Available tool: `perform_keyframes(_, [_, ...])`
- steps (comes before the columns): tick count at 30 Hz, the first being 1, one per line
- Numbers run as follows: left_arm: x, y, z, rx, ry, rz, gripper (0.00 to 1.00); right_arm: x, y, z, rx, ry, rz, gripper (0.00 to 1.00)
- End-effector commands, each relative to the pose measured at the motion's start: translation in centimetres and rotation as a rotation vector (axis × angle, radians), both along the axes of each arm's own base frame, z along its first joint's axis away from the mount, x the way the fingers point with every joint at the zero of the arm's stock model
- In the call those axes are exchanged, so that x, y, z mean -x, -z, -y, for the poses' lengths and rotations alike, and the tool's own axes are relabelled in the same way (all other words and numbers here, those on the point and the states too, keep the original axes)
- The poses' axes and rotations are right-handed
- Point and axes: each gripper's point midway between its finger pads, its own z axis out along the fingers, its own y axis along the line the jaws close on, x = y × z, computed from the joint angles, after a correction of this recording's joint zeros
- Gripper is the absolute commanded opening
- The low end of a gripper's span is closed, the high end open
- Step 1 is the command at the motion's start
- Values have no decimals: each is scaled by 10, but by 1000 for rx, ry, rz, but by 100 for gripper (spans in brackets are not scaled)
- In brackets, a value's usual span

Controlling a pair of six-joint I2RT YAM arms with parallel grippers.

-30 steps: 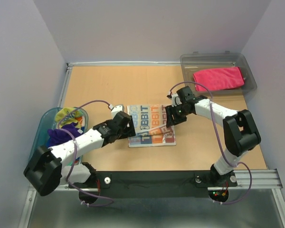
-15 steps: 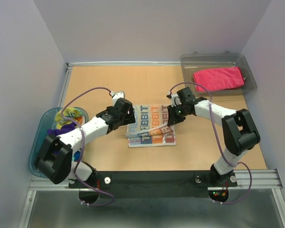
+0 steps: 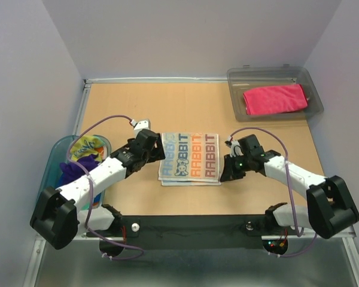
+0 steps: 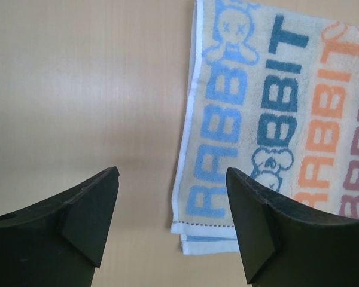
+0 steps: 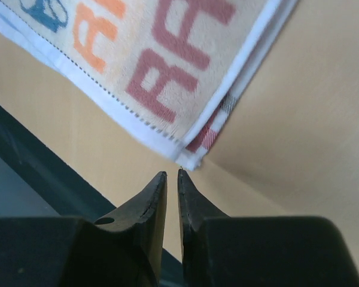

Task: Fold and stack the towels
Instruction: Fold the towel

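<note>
The blue-orange-pink striped towel (image 3: 189, 157) with big letters lies folded flat mid-table; its left edge (image 4: 275, 119) fills the left wrist view, and its near right corner (image 5: 155, 60) shows in the right wrist view. My left gripper (image 3: 154, 152) (image 4: 172, 173) hovers open at the towel's left edge, nothing between its fingers. My right gripper (image 3: 227, 171) (image 5: 172, 173) sits just off the near right corner, jaws almost together and empty. A magenta pink towel (image 3: 275, 98) lies folded in the clear bin. Yellow (image 3: 87, 146) and purple (image 3: 78, 170) towels are bunched in the tub.
The clear grey plastic bin (image 3: 315, 89) stands at the back right corner. The blue-rimmed oval tub (image 3: 48, 179) sits off the table's left edge. A dark rail (image 3: 191, 230) runs along the near edge between the arm bases.
The right gripper left the towel's far right edge, came down past the near right corner and closed its jaws. The left gripper drew back left. The towel now lies flat.
</note>
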Motion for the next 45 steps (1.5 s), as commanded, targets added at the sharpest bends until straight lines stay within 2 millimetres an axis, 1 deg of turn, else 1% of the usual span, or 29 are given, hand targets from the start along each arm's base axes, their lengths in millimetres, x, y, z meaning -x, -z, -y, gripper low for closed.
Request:
perform_keyframes(1, [10, 3, -7, 10, -11, -7, 83, -3, -9, 1, -34, 119, 36, 19])
perform_keyframes(6, [21, 15, -3, 59, 2, -41, 83, -17, -23, 3, -31, 137, 121, 31])
perform_keyframes(7, [22, 18, -2, 62, 0, -51, 83, -26, -26, 5, -15, 168, 141, 41])
perform_keyframes(9, [22, 21, -1, 79, -19, -56, 83, -45, -32, 5, 0, 212, 177, 49])
perform_keyframes(13, [18, 32, 0, 83, -43, -67, 83, -84, -41, 7, 40, 314, 252, 51])
perform_keyframes(14, [15, 31, 1, 81, -48, -60, 83, -101, -54, 4, 25, 336, 307, 50])
perform_keyframes(16, [4, 29, 3, 67, -64, -38, 80, -122, -53, 7, 66, 372, 345, 46])
perform_keyframes(17, [-6, 19, 7, 75, -69, -12, 79, -138, -63, 4, 58, 383, 386, 45])
perform_keyframes(18, [-12, 17, 9, 71, -75, 0, 77, -146, -63, 3, 67, 388, 392, 44])
perform_keyframes(19, [-26, 12, 14, 66, -83, 14, 75, -161, -61, 0, 81, 390, 398, 42])
perform_keyframes(21, [-41, 9, 20, 62, -88, 20, 73, -175, -58, -3, 88, 392, 404, 38])
perform_keyframes(22, [-49, 20, 21, 39, -94, -5, 71, -182, -54, -5, 92, 391, 403, 37])
perform_keyframes(23, [-61, 10, 27, 46, -94, 16, 70, -190, -44, -8, 98, 389, 392, 33])
perform_keyframes(24, [-68, 11, 31, 42, -92, 16, 69, -200, -47, -11, 90, 390, 406, 32])
perform_keyframes(25, [-73, 24, 32, 17, -98, -12, 68, -205, -43, -14, 89, 383, 401, 32])
perform_keyframes(26, [-84, 20, 37, 28, -99, -4, 66, -210, -29, -16, 105, 375, 381, 31])
perform_keyframes(28, [-92, 39, 40, 5, -98, -46, 66, -225, -29, -22, 96, 366, 389, 31])
perform_keyframes(29, [-101, 37, 44, 16, -101, -43, 65, -229, -13, -22, 112, 363, 361, 31])
perform_keyframes(31, [-107, 54, 45, -2, -103, -81, 63, -243, -11, -26, 104, 358, 367, 32])
perform_keyframes(32, [-115, 52, 44, 3, -113, -74, 63, -249, -8, -23, 107, 364, 364, 31])
perform_keyframes(33, [-119, 54, 44, 1, -116, -76, 63, -253, 7, -23, 121, 361, 341, 31])
perform_keyframes(34, [-123, 62, 42, -10, -124, -90, 62, -258, 10, -24, 117, 354, 339, 31])
perform_keyframes(35, [-131, 58, 44, -1, -125, -81, 62, -274, 2, -24, 104, 366, 362, 31])
perform_keyframes(37, [-140, 70, 36, -21, -145, -109, 62, -286, 8, -23, 108, 370, 361, 31])
perform_keyframes(38, [-150, 64, 40, -14, -142, -94, 62, -300, 11, -23, 104, 370, 370, 32])
perform_keyframes(40, [-161, 71, 33, -27, -159, -104, 61, -313, 12, -24, 101, 370, 384, 32])
perform_keyframes(41, [-172, 64, 33, -22, -160, -87, 60, -320, 13, -27, 88, 357, 386, 32])
perform_keyframes(43, [-180, 61, 26, -31, -173, -83, 61, -323, 7, -33, 61, 342, 391, 33])
perform_keyframes(45, [-184, 38, 22, -36, -180, -42, 61, -319, -10, -33, 38, 345, 406, 35])
